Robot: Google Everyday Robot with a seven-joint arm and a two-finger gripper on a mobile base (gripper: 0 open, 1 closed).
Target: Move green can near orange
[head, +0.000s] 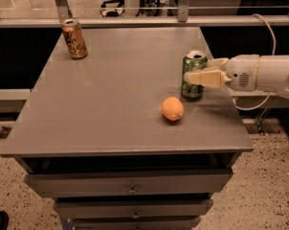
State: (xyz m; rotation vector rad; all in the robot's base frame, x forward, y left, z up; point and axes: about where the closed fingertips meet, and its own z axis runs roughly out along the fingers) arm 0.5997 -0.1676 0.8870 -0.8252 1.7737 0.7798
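The green can (194,61) stands upright on the grey table (111,104) near its right edge. My gripper (196,74) reaches in from the right on a white arm (264,73) and is opening around the can: one pale finger (204,77) crosses its front, the other lies behind it. The orange (172,109) lies on the table just in front of the can and a little to its left, a short gap away.
A brown-orange drink can (74,39) stands at the table's far left corner. Drawers (130,183) sit below the table's front edge. A cable (268,30) loops behind the arm. A rail (135,20) runs along the back.
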